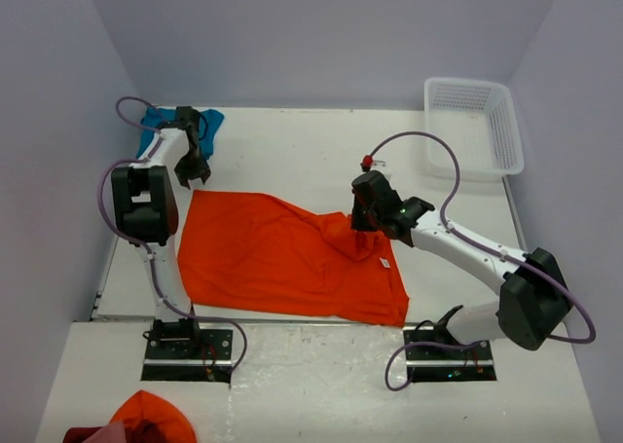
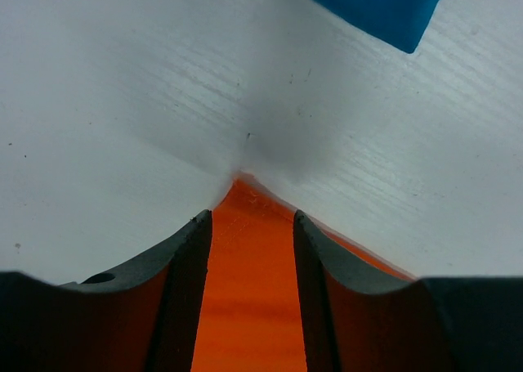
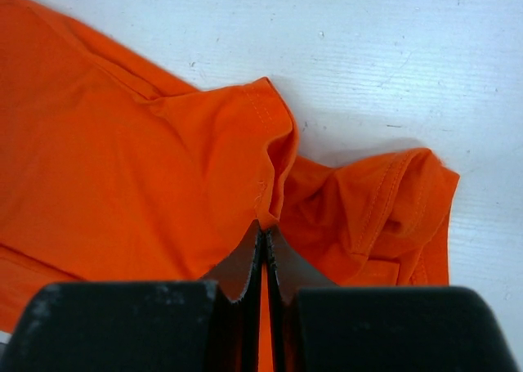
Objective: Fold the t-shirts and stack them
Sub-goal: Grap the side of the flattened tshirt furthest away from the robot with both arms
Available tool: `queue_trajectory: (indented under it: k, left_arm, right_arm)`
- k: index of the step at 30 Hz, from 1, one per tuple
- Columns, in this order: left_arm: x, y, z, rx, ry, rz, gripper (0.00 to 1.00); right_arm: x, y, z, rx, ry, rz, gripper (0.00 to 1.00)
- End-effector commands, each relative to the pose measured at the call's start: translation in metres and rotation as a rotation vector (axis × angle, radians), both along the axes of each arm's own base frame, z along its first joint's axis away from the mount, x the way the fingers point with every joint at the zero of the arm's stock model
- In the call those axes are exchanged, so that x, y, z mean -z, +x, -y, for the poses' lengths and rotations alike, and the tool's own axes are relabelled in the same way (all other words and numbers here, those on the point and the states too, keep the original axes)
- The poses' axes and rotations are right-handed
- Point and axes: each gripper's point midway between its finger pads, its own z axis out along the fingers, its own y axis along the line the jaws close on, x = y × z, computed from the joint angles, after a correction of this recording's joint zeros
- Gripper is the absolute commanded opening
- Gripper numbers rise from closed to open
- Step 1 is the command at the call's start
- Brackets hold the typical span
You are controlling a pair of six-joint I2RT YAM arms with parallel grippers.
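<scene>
The orange t-shirt (image 1: 282, 258) lies spread over the middle of the table, bunched up at its right side, with a small white label (image 1: 385, 262) showing. My right gripper (image 1: 362, 219) is shut on a raised fold of the orange t-shirt (image 3: 122, 168); its jaws (image 3: 265, 229) pinch the cloth tight. My left gripper (image 1: 192, 173) stands at the shirt's far left corner. Its jaws (image 2: 249, 217) are apart, and the orange corner (image 2: 245, 290) lies flat between them on the table. The teal-blue t-shirt (image 1: 161, 122) lies at the far left corner, its edge (image 2: 384, 4) just beyond the left gripper.
A white plastic basket (image 1: 472, 127) stands at the far right of the table. A heap of orange cloth (image 1: 151, 419) lies off the table at the near left. Grey walls close in the left, back and right sides.
</scene>
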Motion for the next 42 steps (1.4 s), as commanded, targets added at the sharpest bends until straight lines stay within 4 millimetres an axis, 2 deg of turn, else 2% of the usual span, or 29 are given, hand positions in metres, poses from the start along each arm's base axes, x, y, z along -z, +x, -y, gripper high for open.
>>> queue_trajectory:
  k: [1, 5, 10, 20, 24, 25, 26, 29, 35, 37, 38, 39, 42]
  left_arm:
    - [0.002, -0.001, -0.001, 0.023, 0.000, -0.030, 0.47]
    - [0.010, -0.008, -0.001, 0.025, -0.003, -0.056, 0.46]
    - [0.017, -0.007, -0.002, 0.023, 0.002, -0.068, 0.46]
    - [0.028, -0.011, 0.002, 0.025, -0.024, -0.082, 0.29]
    - [0.032, -0.011, 0.004, 0.030, -0.035, -0.088, 0.14]
    - [0.032, -0.011, 0.005, 0.031, -0.033, -0.088, 0.02]
    - [0.033, -0.011, 0.004, 0.028, -0.035, -0.091, 0.00]
    - [0.033, -0.012, 0.005, 0.030, -0.038, -0.097, 0.00]
    - [0.013, -0.012, 0.006, 0.032, -0.045, -0.044, 0.00]
    - [0.003, -0.012, 0.009, 0.038, -0.061, -0.013, 0.00]
    - [0.000, -0.012, 0.011, 0.041, -0.069, -0.003, 0.00]
    - [-0.006, -0.012, 0.010, 0.040, -0.066, 0.012, 0.00]
    - [-0.017, -0.013, 0.010, 0.036, -0.062, 0.041, 0.00]
  right_arm:
    - [-0.016, 0.006, 0.000, -0.006, 0.036, 0.054, 0.00]
    - [-0.019, 0.009, 0.005, 0.007, 0.037, 0.061, 0.00]
    - [-0.020, 0.010, 0.009, 0.012, 0.039, 0.067, 0.00]
    - [-0.023, 0.013, 0.020, 0.034, 0.040, 0.077, 0.00]
    - [-0.026, 0.019, 0.023, 0.045, 0.031, 0.085, 0.00]
    - [-0.026, 0.022, 0.027, 0.053, 0.015, 0.089, 0.00]
    - [-0.026, 0.024, 0.029, 0.057, 0.001, 0.094, 0.00]
    - [-0.026, 0.039, 0.042, 0.081, -0.071, 0.104, 0.00]
    - [-0.025, 0.070, 0.068, 0.082, -0.174, 0.113, 0.00]
    - [-0.037, 0.087, 0.070, 0.078, -0.186, 0.148, 0.00]
    - [-0.034, 0.093, 0.072, 0.058, -0.215, 0.147, 0.00]
    - [-0.045, 0.103, 0.071, 0.063, -0.216, 0.174, 0.00]
    - [-0.058, 0.123, 0.080, 0.082, -0.220, 0.198, 0.00]
